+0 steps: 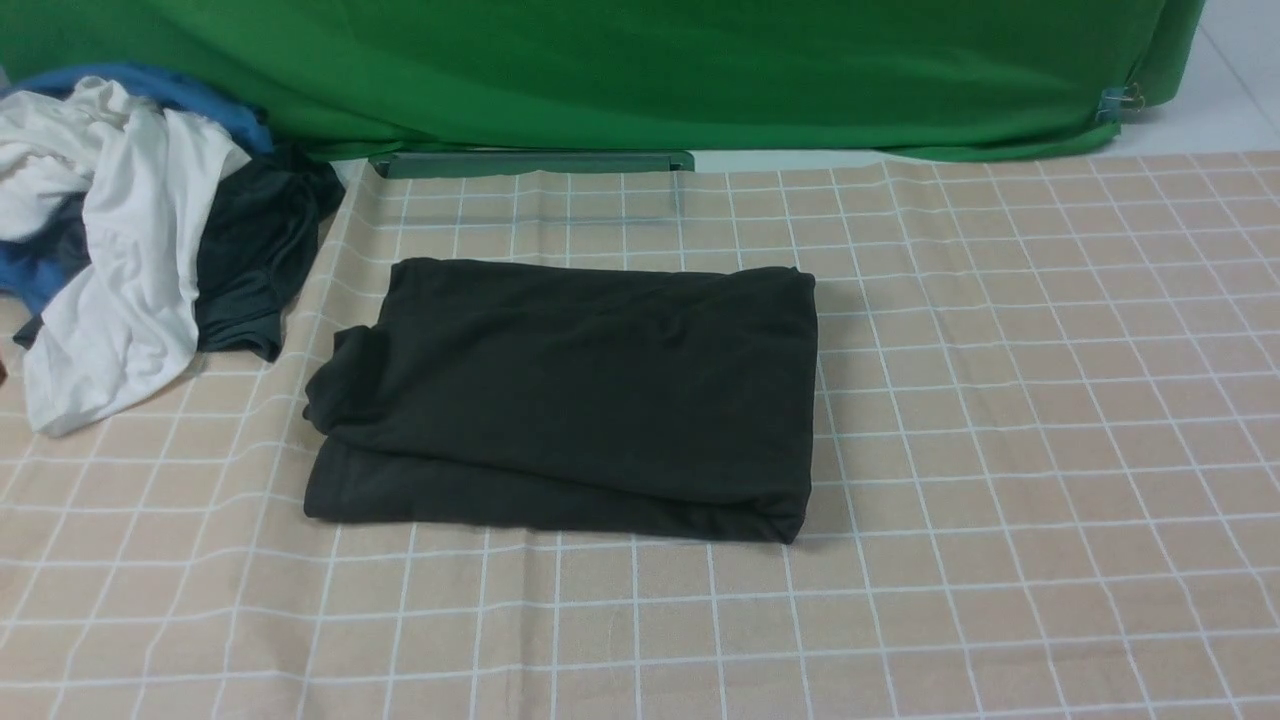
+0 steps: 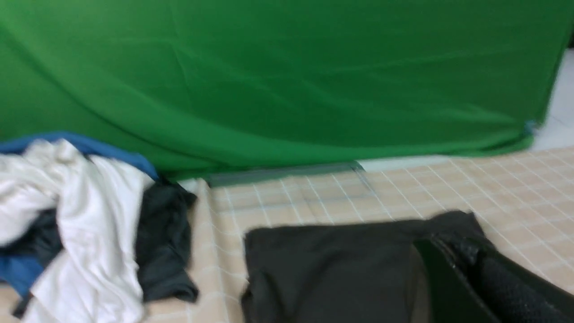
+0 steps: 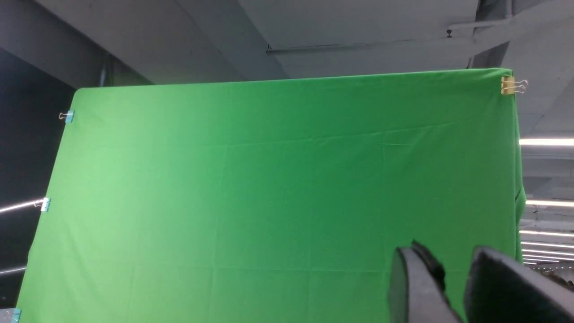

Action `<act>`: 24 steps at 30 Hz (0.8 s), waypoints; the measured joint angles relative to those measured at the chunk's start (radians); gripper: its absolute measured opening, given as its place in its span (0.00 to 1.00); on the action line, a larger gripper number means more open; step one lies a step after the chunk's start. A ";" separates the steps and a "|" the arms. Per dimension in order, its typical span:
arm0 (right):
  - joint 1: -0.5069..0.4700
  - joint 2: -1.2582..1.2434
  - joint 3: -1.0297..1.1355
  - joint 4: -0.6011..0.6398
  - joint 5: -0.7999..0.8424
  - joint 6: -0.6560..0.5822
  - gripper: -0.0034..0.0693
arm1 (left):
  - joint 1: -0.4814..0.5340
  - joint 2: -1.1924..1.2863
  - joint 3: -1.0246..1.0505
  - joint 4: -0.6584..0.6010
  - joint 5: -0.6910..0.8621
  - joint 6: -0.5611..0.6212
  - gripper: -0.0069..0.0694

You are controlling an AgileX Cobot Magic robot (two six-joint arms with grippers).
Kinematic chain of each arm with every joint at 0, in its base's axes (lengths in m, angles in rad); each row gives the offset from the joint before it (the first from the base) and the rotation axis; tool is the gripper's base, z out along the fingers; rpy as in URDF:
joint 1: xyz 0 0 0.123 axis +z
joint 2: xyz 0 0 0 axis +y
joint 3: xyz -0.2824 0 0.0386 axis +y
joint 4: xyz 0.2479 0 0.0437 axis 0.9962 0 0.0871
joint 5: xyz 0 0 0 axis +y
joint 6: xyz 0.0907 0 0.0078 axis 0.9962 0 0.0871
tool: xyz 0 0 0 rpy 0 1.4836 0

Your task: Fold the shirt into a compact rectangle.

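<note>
The black shirt (image 1: pixel 570 395) lies on the checked cloth (image 1: pixel 1000 400) as a folded rectangle of stacked layers, its left edges a little uneven. No logo or collar label shows. Neither arm is in the front view. In the left wrist view the shirt (image 2: pixel 332 273) lies below my left gripper (image 2: pixel 453 249), whose dark fingers look pressed together with nothing between them. My right gripper (image 3: pixel 453 260) points up at the green backdrop, away from the table. A thin strip of green shows between its fingers, and they hold nothing.
A heap of other clothes lies at the table's far left: a white garment (image 1: pixel 130 250), a dark grey one (image 1: pixel 255 260) and a blue one (image 1: pixel 150 85). The green backdrop (image 1: pixel 640 70) closes off the far edge, with a green bar (image 1: pixel 530 163) at its foot.
</note>
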 joint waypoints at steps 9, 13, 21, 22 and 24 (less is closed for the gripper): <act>0.000 0.000 0.000 0.000 0.002 0.000 0.37 | 0.053 -0.263 0.416 0.144 -0.289 -0.100 0.12; 0.000 0.000 0.000 0.000 0.003 0.000 0.37 | 0.095 -0.294 0.531 0.175 -0.264 -0.107 0.12; 0.000 0.000 0.000 0.000 0.003 0.000 0.37 | 0.089 -0.294 0.537 0.206 -0.181 -0.118 0.12; 0.000 -0.001 0.000 0.000 0.003 0.000 0.37 | 0.089 -0.294 0.537 0.207 -0.181 -0.121 0.12; 0.000 -0.001 0.000 0.000 0.003 0.000 0.37 | 0.089 -0.294 0.537 0.208 -0.181 -0.125 0.12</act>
